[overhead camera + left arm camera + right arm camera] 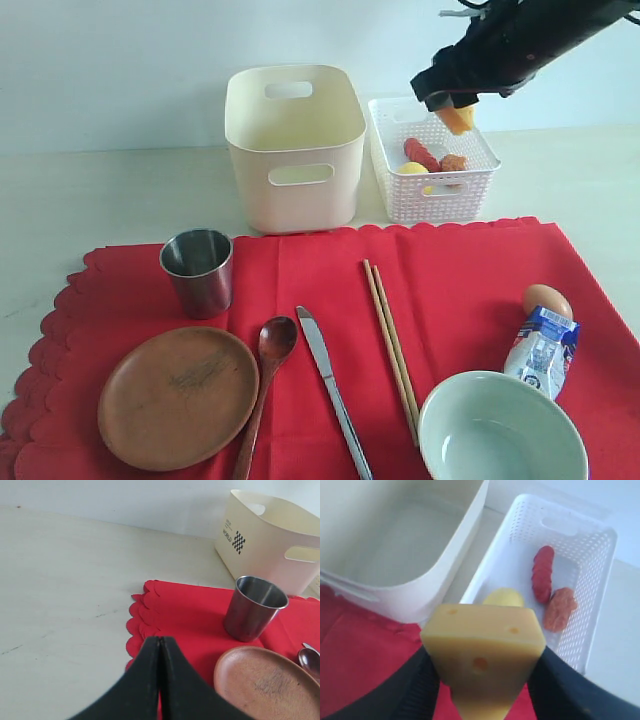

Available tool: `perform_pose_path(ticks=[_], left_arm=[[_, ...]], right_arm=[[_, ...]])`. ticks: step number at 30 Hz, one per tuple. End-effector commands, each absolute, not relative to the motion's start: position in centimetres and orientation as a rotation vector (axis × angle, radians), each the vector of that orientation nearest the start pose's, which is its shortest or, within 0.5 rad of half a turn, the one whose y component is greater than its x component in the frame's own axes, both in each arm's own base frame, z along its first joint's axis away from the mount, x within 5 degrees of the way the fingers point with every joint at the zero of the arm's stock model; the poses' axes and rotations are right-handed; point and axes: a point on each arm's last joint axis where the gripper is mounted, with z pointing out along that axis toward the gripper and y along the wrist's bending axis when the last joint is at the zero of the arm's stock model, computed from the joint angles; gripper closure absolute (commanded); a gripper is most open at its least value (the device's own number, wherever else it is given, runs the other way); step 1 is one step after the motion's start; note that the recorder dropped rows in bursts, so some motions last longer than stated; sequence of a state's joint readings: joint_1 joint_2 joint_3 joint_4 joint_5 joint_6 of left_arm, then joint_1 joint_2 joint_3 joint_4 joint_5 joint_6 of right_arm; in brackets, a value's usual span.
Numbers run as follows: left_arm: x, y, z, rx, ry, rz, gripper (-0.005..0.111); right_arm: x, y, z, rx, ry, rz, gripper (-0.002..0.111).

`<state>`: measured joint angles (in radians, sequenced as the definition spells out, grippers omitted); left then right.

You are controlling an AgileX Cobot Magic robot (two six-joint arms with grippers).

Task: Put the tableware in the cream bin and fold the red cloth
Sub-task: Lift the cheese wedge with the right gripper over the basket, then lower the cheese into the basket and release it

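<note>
EXT: right hand (456, 108) pinches yellow cheese wedge (459, 121) above white lattice basket (432, 205); smooth rounded cream bin (295, 150) on bench (80, 200) behind scalloped red cloth (460, 270) carrying steel cup (198, 270), round wooden plate (178, 397), spoon (275, 340), knife (325, 370), chopsticks (390, 345) and glossy bowl (500, 430), its near rim cut off | LEFT WRIST: left hand (159, 645) pressed together over cloth edge | RIGHT WRIST: holed cheese hides fingertips, half-covers yellow lump (503, 597) in basket

A pale worktop (80, 190) carries a red cloth (470, 270), its scalloped edge just ahead of the pressed-together left fingers (145, 680). A cream bin (300, 210) and a white basket (440, 205) stand side by side, the basket below the right fingers (415, 690).
</note>
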<state>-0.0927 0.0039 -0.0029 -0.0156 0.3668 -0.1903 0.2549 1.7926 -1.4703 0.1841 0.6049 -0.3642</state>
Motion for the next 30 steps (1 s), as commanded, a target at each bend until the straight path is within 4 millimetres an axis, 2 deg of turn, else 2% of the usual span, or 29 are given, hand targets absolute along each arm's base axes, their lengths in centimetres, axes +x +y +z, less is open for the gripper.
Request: perform_pose_path(ticks=[1,9,16,20,22,24,30], left_arm=[[5.3,-0.5,18.1,-0.102,1.845,-0.214,0.107],[5.3,-0.5,18.1,-0.102,1.845,-0.214,0.107],[5.3,-0.5,18.1,-0.102,1.845,-0.214,0.107],[5.3,-0.5,18.1,-0.102,1.845,-0.214,0.107],[5.3,-0.5,18.1,-0.102,1.845,-0.214,0.107],[5.3,-0.5,18.1,-0.102,1.845,-0.214,0.107],[5.3,-0.5,18.1,-0.102,1.845,-0.214,0.107]], right_arm=[[43.6,11.0,26.8,-0.557,2.322,0.134,0.108],[50.2,10.6,21.4,-0.495,2.337,0.139,0.108],[53.2,11.0,17.7,-0.483,2.34,0.14,0.108],[54.0,11.2,16.5,-0.477,2.334,0.143,0.107],[54.3,11.3,16.3,-0.462,2.324,0.154,0.103],[54.4,11.3,16.4,-0.45,2.302,0.154,0.093],[54.3,11.2,16.7,-0.441,2.309,0.16,0.054]])
